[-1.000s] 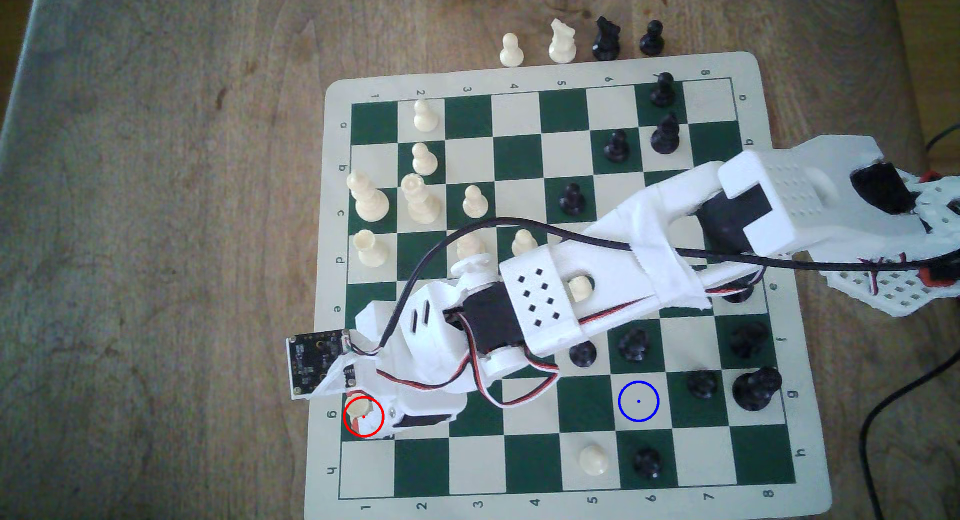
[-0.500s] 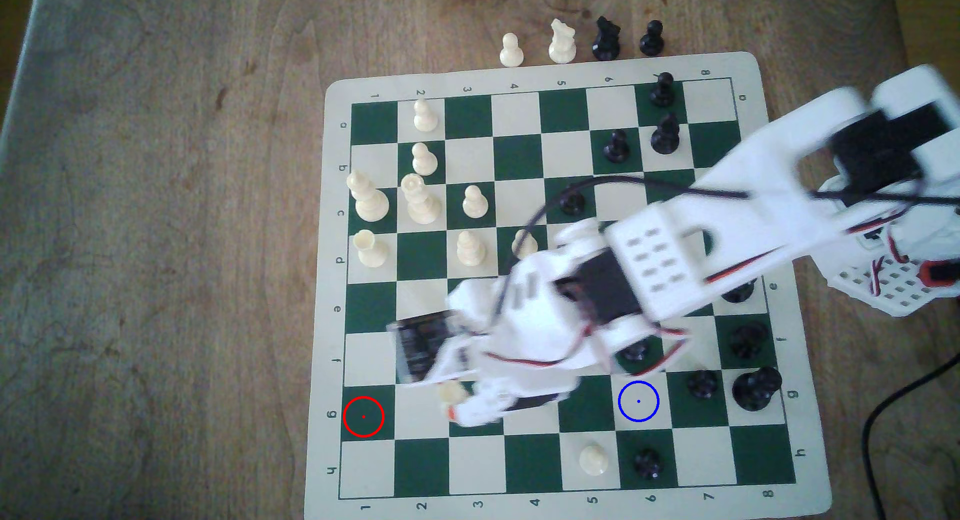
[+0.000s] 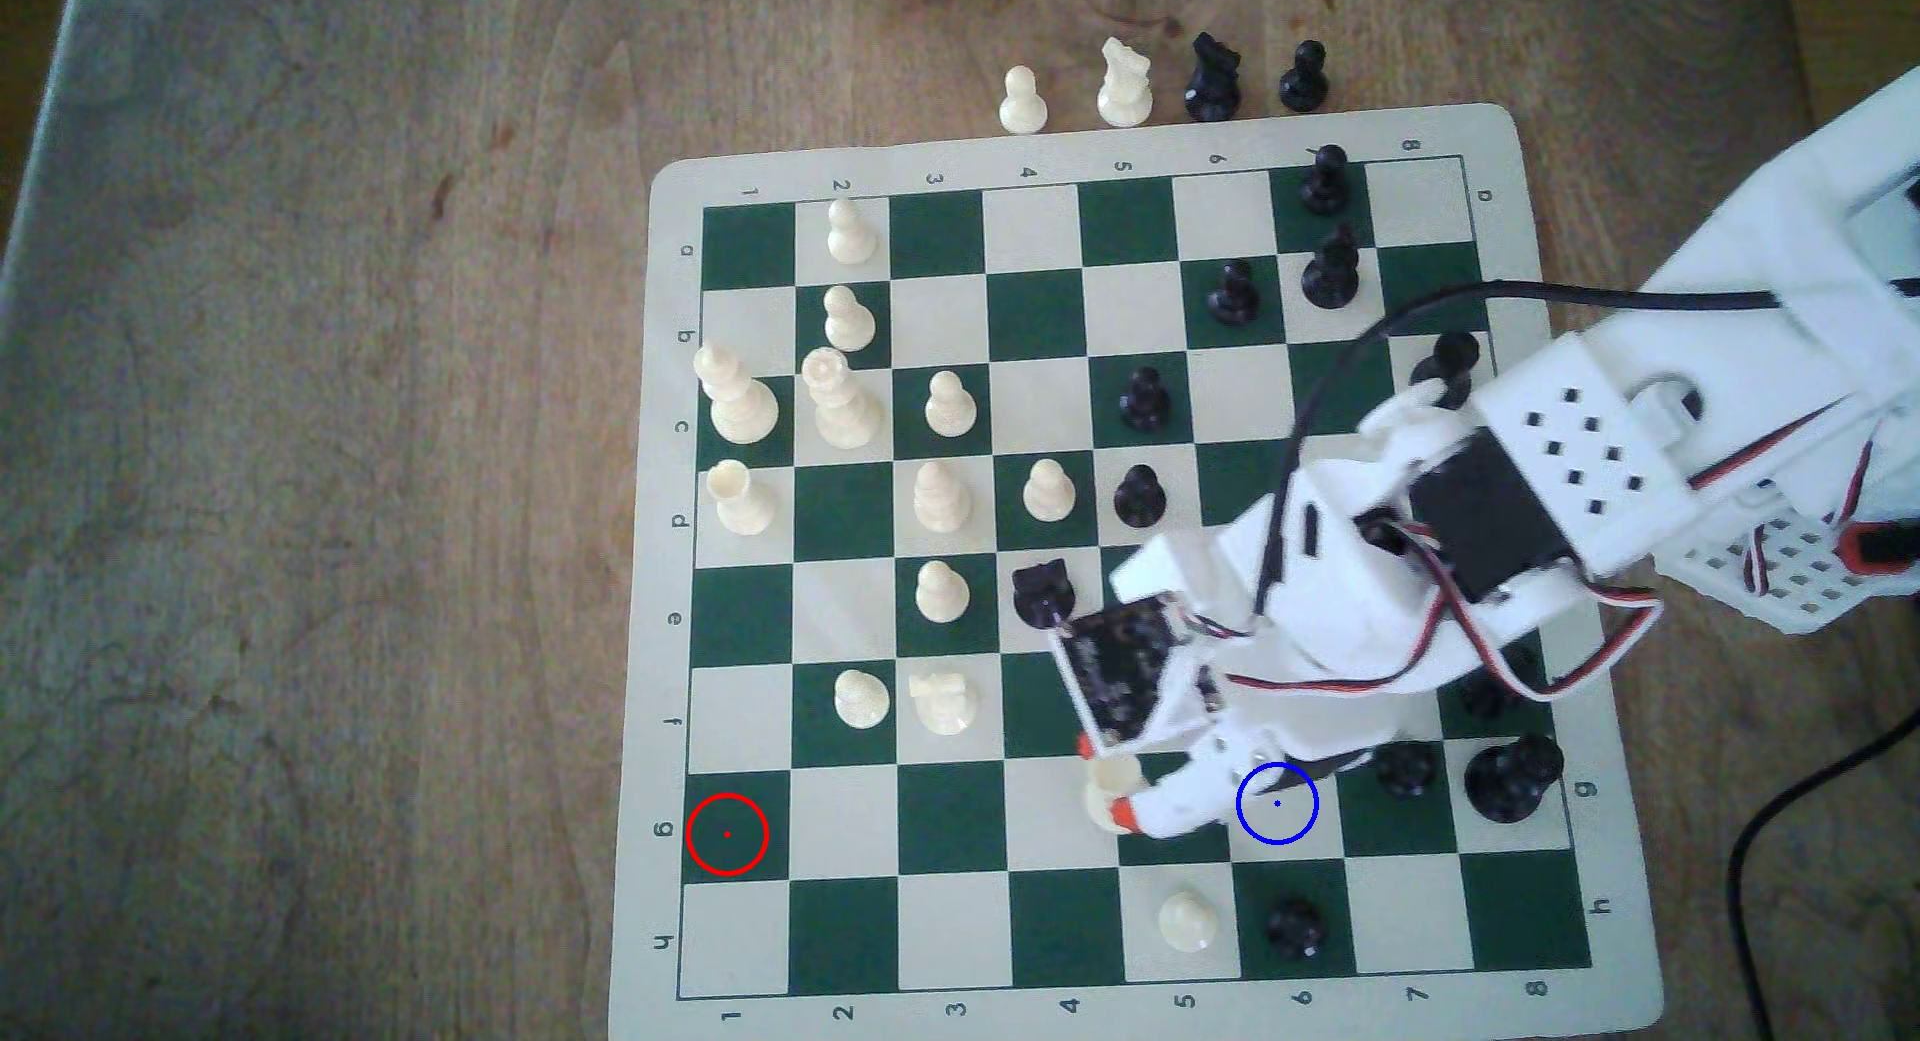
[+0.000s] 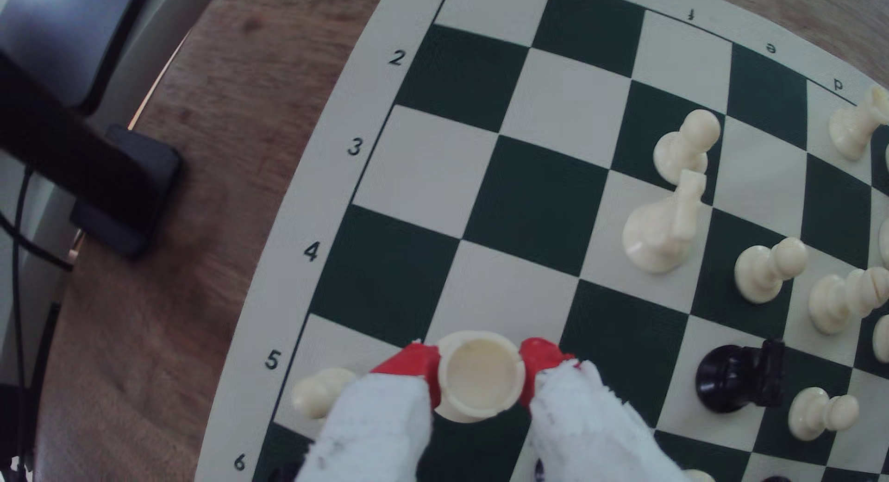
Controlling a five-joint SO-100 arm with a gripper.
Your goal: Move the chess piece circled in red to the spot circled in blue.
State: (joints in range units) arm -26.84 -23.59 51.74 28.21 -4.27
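Carried off the red-ringed square, now vacant, the cream rook has travelled along row g toward the exterior view's right since a second ago. It hangs pinched between the gripper's red-tipped fingers, which press on both sides of its rimmed top, over the column-5 region, just beside the blue-ringed square. A cream pawn and a black pawn stand in row h below; black pieces flank the target on its right. Pickup and most of the transfer appear complete; the final short shift, lowering and release remain.
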